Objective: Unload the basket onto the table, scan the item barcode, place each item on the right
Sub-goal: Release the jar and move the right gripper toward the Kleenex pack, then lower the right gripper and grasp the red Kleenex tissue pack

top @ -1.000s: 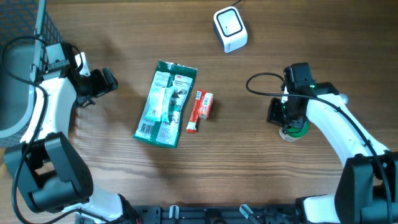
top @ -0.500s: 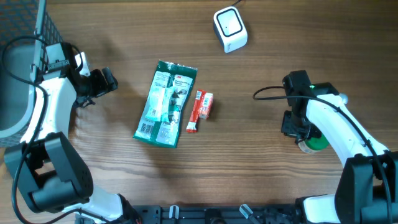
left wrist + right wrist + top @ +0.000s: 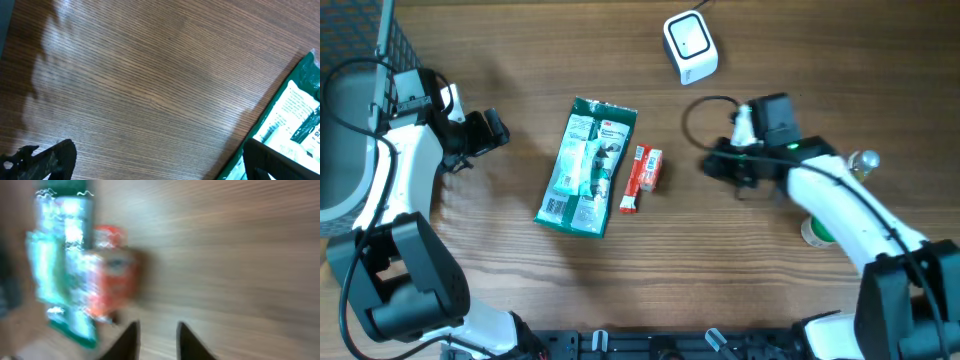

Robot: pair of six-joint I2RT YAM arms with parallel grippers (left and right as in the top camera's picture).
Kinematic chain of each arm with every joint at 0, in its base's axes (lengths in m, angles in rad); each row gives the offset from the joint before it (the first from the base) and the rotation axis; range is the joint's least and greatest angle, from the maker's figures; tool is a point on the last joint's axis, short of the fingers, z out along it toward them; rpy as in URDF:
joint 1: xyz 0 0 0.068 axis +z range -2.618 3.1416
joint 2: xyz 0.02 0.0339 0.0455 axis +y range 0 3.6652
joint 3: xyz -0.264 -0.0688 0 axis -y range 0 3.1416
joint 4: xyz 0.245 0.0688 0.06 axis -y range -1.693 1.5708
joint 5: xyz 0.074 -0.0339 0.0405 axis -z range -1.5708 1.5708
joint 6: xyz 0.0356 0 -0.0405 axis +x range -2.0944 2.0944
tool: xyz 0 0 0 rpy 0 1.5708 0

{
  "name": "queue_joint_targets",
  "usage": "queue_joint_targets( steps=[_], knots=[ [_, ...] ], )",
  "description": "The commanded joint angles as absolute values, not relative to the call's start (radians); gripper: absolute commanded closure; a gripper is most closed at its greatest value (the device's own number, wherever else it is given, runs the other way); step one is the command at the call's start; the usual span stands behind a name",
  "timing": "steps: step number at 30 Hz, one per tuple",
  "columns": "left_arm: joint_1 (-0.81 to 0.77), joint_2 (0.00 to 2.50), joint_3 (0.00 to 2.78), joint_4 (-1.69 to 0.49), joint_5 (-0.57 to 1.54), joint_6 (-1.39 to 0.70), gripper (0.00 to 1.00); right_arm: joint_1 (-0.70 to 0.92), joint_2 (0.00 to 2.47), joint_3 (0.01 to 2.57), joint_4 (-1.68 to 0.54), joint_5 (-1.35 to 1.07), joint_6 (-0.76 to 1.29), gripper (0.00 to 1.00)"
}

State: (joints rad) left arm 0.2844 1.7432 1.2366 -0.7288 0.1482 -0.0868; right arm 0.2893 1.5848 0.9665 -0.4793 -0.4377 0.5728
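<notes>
One green pkg (image 3: pixel 587 166) beside red box (image 3: pixel 642 179)

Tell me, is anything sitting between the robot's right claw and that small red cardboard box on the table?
Nothing visible does. Only bare wooden table lies between the right gripper and the small red cardboard box. The green plastic packet lies on the box's far side, out of the way.

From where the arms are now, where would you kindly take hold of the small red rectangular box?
Across its two long sides at mid-length, coming straight down. The small red rectangular box lies flat and narrow; the green plastic packet lies close along one side, so room there is probably tight.
</notes>
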Motion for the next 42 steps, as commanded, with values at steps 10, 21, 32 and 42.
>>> queue_joint_targets(
  steps=[10, 21, 32, 42],
  knots=[
    [0.294, 1.751, 1.229, -0.729, 0.156, -0.078, 0.0, 0.731, 1.641, 0.97, -0.201, 0.208, 0.939, 0.4],
    [0.294, 1.751, 1.229, -0.729, 0.156, -0.078, 0.0, 0.755, 1.78, 0.971, -0.036, 0.223, 0.882, 0.39],
    [0.294, 1.751, 1.229, -0.729, 0.156, -0.078, 0.0, 0.755, 1.771, 0.993, -0.015, 0.212, 0.795, 0.39],
    [0.294, 1.751, 1.229, -0.729, 0.156, -0.078, 0.0, 0.754, 1.703, 1.003, -0.113, 0.212, 0.736, 0.32]
  ],
)
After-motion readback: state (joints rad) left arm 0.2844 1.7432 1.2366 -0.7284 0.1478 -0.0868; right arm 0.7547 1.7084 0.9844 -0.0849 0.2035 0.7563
